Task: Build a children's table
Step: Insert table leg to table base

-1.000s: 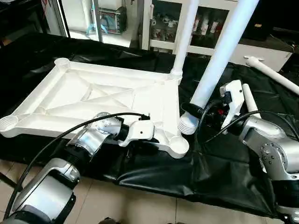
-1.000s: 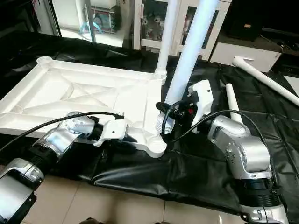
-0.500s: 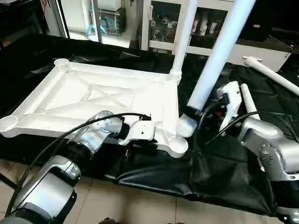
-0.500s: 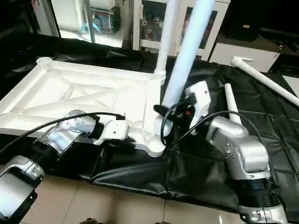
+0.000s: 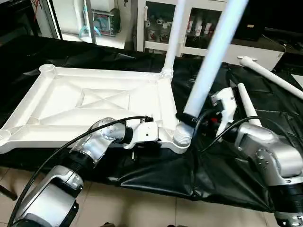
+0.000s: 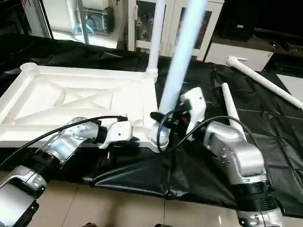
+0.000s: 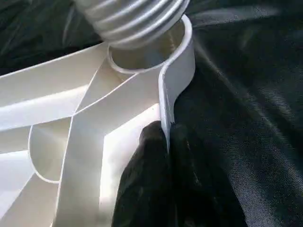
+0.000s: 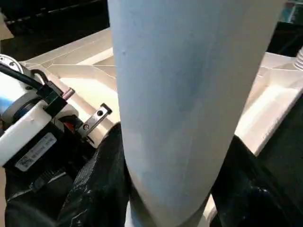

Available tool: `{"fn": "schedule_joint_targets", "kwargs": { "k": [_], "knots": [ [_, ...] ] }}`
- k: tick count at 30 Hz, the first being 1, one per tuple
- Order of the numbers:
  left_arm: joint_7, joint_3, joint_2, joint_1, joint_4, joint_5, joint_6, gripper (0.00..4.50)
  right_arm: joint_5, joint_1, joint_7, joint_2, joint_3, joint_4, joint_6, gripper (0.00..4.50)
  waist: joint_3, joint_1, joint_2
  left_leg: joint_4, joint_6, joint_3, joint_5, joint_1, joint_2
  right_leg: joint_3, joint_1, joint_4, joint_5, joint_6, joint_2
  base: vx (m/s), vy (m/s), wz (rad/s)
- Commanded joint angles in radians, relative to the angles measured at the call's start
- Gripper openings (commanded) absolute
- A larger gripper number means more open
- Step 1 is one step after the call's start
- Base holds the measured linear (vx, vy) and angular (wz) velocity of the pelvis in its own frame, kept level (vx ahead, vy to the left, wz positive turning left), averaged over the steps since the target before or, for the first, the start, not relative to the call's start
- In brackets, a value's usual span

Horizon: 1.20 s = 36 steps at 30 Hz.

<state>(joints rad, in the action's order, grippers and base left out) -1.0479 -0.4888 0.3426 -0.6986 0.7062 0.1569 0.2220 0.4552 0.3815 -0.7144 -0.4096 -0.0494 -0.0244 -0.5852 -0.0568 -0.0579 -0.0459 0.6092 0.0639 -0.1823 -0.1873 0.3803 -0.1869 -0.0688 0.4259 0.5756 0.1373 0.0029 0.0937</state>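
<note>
My right gripper point(image 5: 189, 117) grips the leg point(image 5: 208, 66); its ribbed end, a second ago beside the tabletop point(image 5: 94, 101), now meets the near corner socket point(image 7: 176, 40). My left gripper point(image 7: 166, 142) pinches the tabletop's rim there.

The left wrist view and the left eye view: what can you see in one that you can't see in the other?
Left wrist view alone: up close, the left tool's black fingers pinch the tabletop's thin edge wall, and the ribbed end of the leg sits tilted at the mouth of the corner socket.

Left eye view alone: the whole upside-down tabletop, one leg already standing in the far corner, two spare legs lying on the black sheet, and the right tool holding the tilted leg.

Both: that near corner socket with the tilted leg at it.
</note>
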Motion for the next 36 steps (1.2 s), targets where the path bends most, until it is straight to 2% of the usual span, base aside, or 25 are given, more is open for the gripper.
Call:
{"fn": "schedule_joint_targets", "kwargs": {
  "k": [1,3,5,6,7,9,10,12,14,16,19,22,31,36],
  "knots": [
    [-0.041,-0.047,0.008,0.039,0.019,0.036,0.003,0.00,-0.021,0.000,-0.018,-0.025,-0.002,0.015,0.022,1.83,0.058,-0.003,0.000,-0.099,0.020,0.021,-0.373,-0.023,-0.045,0.039,-0.034,-0.076,0.452,-0.124,0.062,0.000,0.000,0.00],
    [-0.048,-0.047,0.009,0.039,0.018,0.038,0.007,0.00,-0.026,0.001,-0.023,-0.025,-0.004,0.024,0.027,1.83,0.061,-0.007,-0.001,-0.097,0.013,0.016,-0.330,-0.023,-0.044,0.041,-0.038,-0.068,0.381,-0.147,0.061,0.025,-0.011,0.02],
    [-0.057,-0.048,0.011,0.037,0.017,0.039,0.010,0.00,-0.034,0.003,-0.029,-0.027,-0.010,0.034,0.033,1.83,0.057,-0.009,-0.003,-0.097,0.004,0.010,-0.326,-0.030,-0.042,0.043,-0.038,-0.070,0.387,-0.162,0.060,0.053,-0.028,0.07],
    [-0.062,-0.048,0.011,0.037,0.017,0.038,0.011,0.00,-0.039,0.004,-0.034,-0.030,-0.015,0.038,0.038,1.83,0.059,-0.010,-0.006,-0.097,0.003,0.010,-0.321,-0.030,-0.043,0.042,-0.041,-0.069,0.389,-0.163,0.061,0.051,-0.027,0.06],
    [-0.065,-0.049,0.011,0.036,0.017,0.038,0.010,0.00,-0.041,0.004,-0.038,-0.032,-0.017,0.040,0.038,1.83,0.064,-0.013,-0.008,-0.095,0.000,0.009,-0.287,-0.030,-0.044,0.043,-0.046,-0.063,0.360,-0.167,0.061,0.000,0.000,0.00],
    [-0.073,-0.047,0.012,0.038,0.012,0.038,0.005,0.00,-0.044,0.005,-0.046,-0.037,-0.022,0.040,0.038,1.83,0.065,-0.017,-0.004,-0.096,-0.008,0.007,-0.240,-0.028,-0.046,0.044,-0.050,-0.055,0.301,-0.180,0.059,0.000,0.000,0.00],
    [-0.076,-0.045,0.011,0.040,0.007,0.038,0.001,0.00,-0.039,0.006,-0.056,-0.044,-0.025,0.034,0.027,1.83,0.065,-0.018,-0.007,-0.096,-0.011,0.005,-0.227,-0.027,-0.047,0.043,-0.051,-0.052,0.281,-0.187,0.058,0.000,0.000,0.00],
    [-0.078,-0.043,0.010,0.041,0.006,0.039,-0.001,0.00,-0.040,0.004,-0.075,-0.055,-0.031,0.024,0.016,1.83,0.063,-0.021,-0.005,-0.097,-0.010,0.004,-0.236,-0.028,-0.048,0.043,-0.051,-0.052,0.293,-0.188,0.057,0.000,0.000,0.00],
    [-0.078,-0.042,0.010,0.041,0.006,0.040,-0.002,0.00,-0.043,0.002,-0.084,-0.062,-0.035,0.018,0.014,1.83,0.061,-0.022,-0.005,-0.099,-0.002,0.005,-0.266,-0.030,-0.048,0.044,-0.050,-0.058,0.345,-0.172,0.059,0.000,0.000,0.00],
    [-0.091,-0.038,0.010,0.042,0.005,0.036,-0.008,0.00,-0.035,0.000,-0.107,-0.073,-0.045,0.010,-0.011,1.83,0.060,-0.023,-0.005,-0.100,0.003,0.005,-0.278,-0.031,-0.048,0.045,-0.050,-0.060,0.361,-0.166,0.058,0.000,0.000,0.00],
    [-0.099,-0.037,0.009,0.044,-0.001,0.036,-0.013,0.00,-0.046,-0.002,-0.114,-0.082,-0.056,0.017,-0.006,1.83,0.059,-0.023,-0.006,-0.100,0.007,0.005,-0.287,-0.031,-0.047,0.045,-0.048,-0.064,0.386,-0.156,0.060,0.000,0.000,0.00],
    [-0.103,-0.035,0.009,0.045,-0.004,0.034,-0.016,0.00,-0.053,0.005,-0.108,-0.080,-0.058,0.032,-0.001,1.83,0.060,-0.023,-0.007,-0.100,0.006,0.006,-0.281,-0.032,-0.048,0.045,-0.047,-0.064,0.385,-0.153,0.060,0.000,0.000,0.00],
    [-0.121,-0.031,0.014,0.051,-0.017,0.027,-0.030,0.00,-0.063,0.039,-0.110,-0.056,-0.065,0.098,0.006,1.83,0.060,-0.022,-0.007,-0.099,0.003,0.004,-0.264,-0.030,-0.048,0.045,-0.049,-0.057,0.337,-0.174,0.058,0.000,0.000,0.00],
    [-0.134,-0.030,0.016,0.055,-0.026,0.022,-0.038,0.00,-0.065,0.052,-0.105,-0.037,-0.067,0.143,0.014,1.83,0.058,-0.016,-0.007,-0.101,0.009,0.005,-0.293,-0.031,-0.047,0.045,-0.047,-0.063,0.380,-0.166,0.059,0.000,0.000,0.00]
  ]
}}
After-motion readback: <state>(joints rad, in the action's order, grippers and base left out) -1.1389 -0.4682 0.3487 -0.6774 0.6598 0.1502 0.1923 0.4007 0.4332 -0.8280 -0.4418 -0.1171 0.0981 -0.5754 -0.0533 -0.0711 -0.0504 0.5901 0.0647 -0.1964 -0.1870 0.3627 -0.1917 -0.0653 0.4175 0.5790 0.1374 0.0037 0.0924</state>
